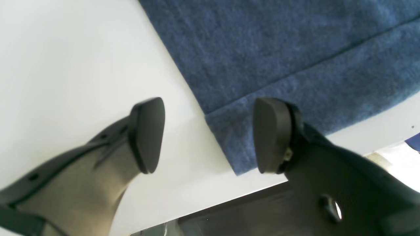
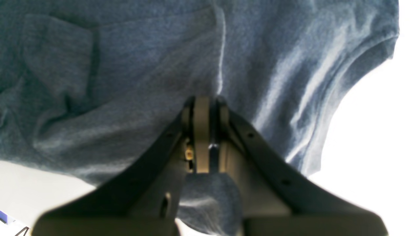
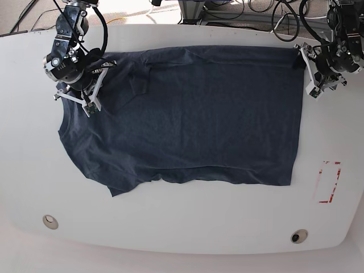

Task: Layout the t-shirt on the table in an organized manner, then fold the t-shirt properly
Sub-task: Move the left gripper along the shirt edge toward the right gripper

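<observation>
The t-shirt (image 3: 193,114) lies spread on the table (image 3: 187,227), hem end twd the left gripper (image 1: 208,134), collar and sleeve end twd the right gripper (image 2: 210,108); cloth mostly flat, w/ wrinkles and a ragged, partly folded edge along the side facing the base cam.

Left gripper: jaws stand apart w/ nothing between the pads; it hangs over the hem corner (image 1: 229,144) of the shirt; one pad (image 1: 147,134) is over bare table, the other pad (image 1: 272,134) over the blue cloth just inside the corner; whether the pads touch the surface I can't tell; table edge shows just behind the gripper in the wrist view.

Right gripper: jaws pressed together, holding nothing, above a crease in the shirt cloth; folds run through the cloth below; a sleeve opening (image 2: 370,55) lies ahead and to one side of the tips; more cloth bunches under the gripper body.

Red rectangle outline (image 3: 329,182) sits on bare table beside the hem, well apart from both grippers; two grommet holes (image 3: 50,221) near the table's front edge.
</observation>
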Robot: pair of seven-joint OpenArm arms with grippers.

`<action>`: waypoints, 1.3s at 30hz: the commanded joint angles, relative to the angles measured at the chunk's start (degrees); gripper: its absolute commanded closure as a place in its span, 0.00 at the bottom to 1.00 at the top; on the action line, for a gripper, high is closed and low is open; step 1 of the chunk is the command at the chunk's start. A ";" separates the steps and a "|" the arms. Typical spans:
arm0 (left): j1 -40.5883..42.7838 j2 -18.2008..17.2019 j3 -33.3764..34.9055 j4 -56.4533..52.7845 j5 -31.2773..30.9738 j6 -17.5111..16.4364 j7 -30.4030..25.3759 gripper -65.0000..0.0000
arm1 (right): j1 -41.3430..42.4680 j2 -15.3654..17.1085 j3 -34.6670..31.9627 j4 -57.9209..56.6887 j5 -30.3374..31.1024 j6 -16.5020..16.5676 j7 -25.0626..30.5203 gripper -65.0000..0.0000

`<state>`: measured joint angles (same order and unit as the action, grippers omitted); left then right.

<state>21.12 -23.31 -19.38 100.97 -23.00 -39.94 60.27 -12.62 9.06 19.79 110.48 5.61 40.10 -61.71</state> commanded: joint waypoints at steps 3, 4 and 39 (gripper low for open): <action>-0.16 -0.73 0.96 0.79 -0.69 -0.06 -0.71 0.40 | 0.45 0.48 0.30 1.04 0.15 -0.10 0.92 0.96; -0.16 -0.73 0.96 0.79 -0.69 -0.06 -0.71 0.40 | 0.45 0.48 0.30 1.04 0.15 -0.10 0.92 0.96; 1.34 -0.73 1.05 0.70 -0.60 -0.06 -0.62 0.40 | 0.45 0.48 0.30 1.04 0.06 -0.10 0.92 0.96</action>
<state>22.44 -23.20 -17.98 100.88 -23.22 -39.94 60.20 -12.60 9.06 19.84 110.48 5.58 40.10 -61.71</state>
